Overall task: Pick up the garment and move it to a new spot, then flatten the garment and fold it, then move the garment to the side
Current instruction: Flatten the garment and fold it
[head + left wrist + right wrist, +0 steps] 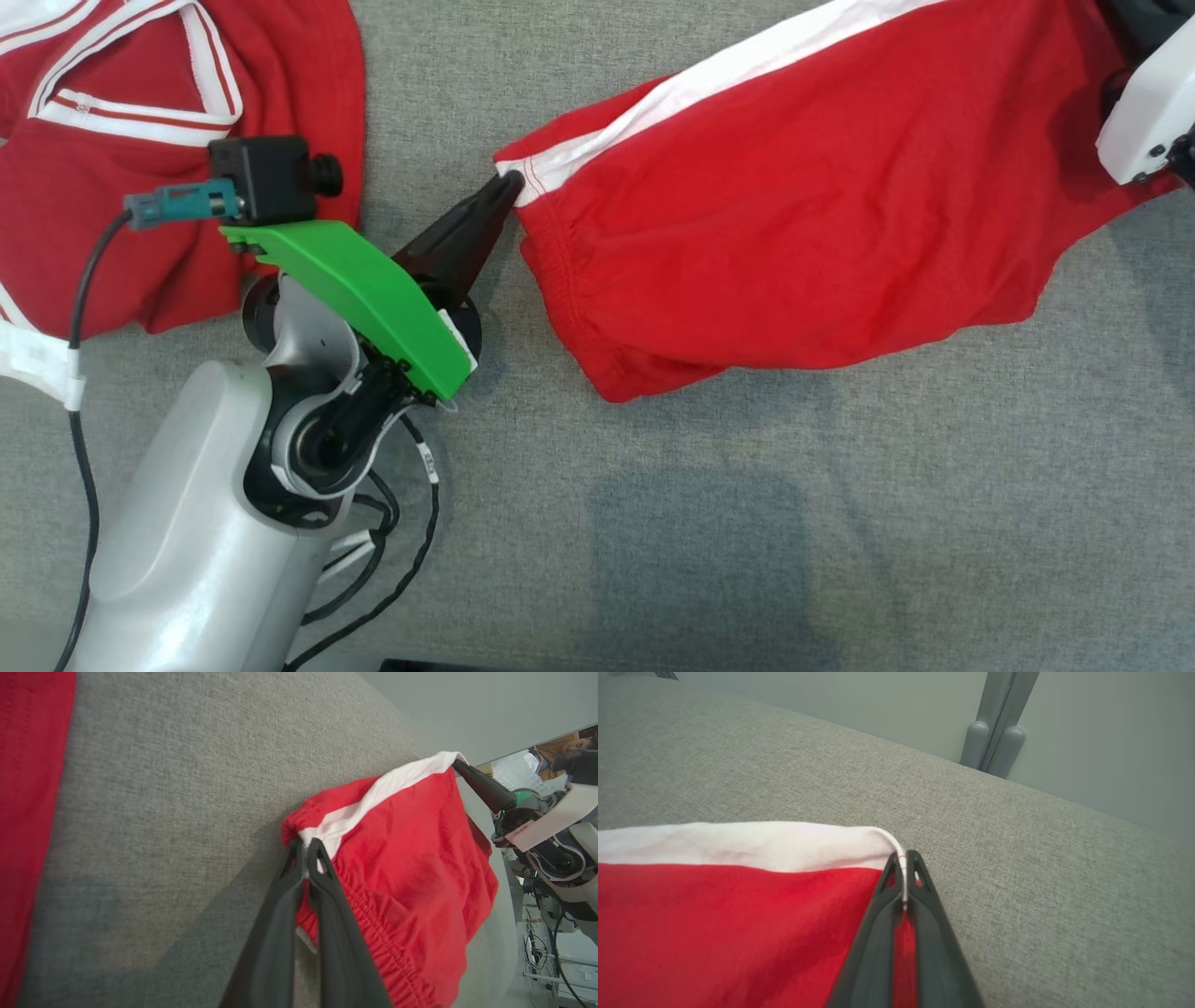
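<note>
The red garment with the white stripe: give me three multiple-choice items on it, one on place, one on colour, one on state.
1. In the head view, where does the other red garment lie from the striped garment?
A. Lower right. B. Upper left. C. Under it.
2. What colour is the surface beneath it?
A. Brown. B. Blue. C. Grey.
3. How is the striped garment held?
A. Left gripper and right gripper are both shut on its white stripe. B. By the left gripper alone. C. By neither; both are open.
Answers: 1 B, its white-trimmed fabric sits at the head view's upper left, apart from the striped one. 2 C, grey woven fabric shows all round it. 3 A, each wrist view shows the jaws closed on the white edge.
</note>
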`<state>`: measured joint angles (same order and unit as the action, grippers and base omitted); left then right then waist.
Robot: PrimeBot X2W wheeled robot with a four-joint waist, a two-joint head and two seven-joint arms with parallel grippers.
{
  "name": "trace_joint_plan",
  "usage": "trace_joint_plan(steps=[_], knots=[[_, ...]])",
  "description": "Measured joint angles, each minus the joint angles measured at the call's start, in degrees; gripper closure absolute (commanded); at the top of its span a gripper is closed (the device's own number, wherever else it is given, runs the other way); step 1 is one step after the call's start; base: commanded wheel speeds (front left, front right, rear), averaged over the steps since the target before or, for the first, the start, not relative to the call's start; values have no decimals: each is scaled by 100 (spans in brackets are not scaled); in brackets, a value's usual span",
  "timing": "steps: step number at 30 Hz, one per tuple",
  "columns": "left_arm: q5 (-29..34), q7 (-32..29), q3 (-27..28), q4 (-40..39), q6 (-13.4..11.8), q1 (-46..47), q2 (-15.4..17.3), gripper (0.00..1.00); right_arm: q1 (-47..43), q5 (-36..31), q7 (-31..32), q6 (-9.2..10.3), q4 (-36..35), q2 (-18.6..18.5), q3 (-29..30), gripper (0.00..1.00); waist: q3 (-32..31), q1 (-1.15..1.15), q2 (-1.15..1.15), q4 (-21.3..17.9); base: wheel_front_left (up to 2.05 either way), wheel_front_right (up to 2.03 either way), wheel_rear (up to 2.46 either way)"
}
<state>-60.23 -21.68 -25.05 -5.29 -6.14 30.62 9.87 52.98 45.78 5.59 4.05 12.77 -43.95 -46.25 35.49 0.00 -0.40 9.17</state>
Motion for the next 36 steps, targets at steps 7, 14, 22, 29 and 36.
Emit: trace_joint_plan(steps=[7, 14, 22, 29, 36], knots=[[174, 51, -98, 336, 0, 3, 15, 0, 43, -66, -121, -56, 675, 436, -165, 0, -99, 0, 0, -63, 0, 0, 0], [1028, 512, -93, 389, 60, 1, 476, 0, -67, 104, -255, -53, 1049, 487, -59, 0, -372, 0, 0, -153, 0, 0, 0], [2123, 1533, 286, -66, -3, -113, 808, 0, -643, 929, -7, -143, 1296, 655, 96, 0, -655, 0, 0, -207, 0, 0, 0], [2291, 1974, 299, -104, -53, -739, 619, 0, -793, 1384, 330, -203, 1470, 589, 188, 0, -688, 0, 0, -15, 0, 0, 0], [2262, 2201, 352, -48, -69, -1051, 380, 0, -817, 1744, 721, -357, 1536, 565, 230, 0, -754, 0, 0, 152, 0, 0, 0]])
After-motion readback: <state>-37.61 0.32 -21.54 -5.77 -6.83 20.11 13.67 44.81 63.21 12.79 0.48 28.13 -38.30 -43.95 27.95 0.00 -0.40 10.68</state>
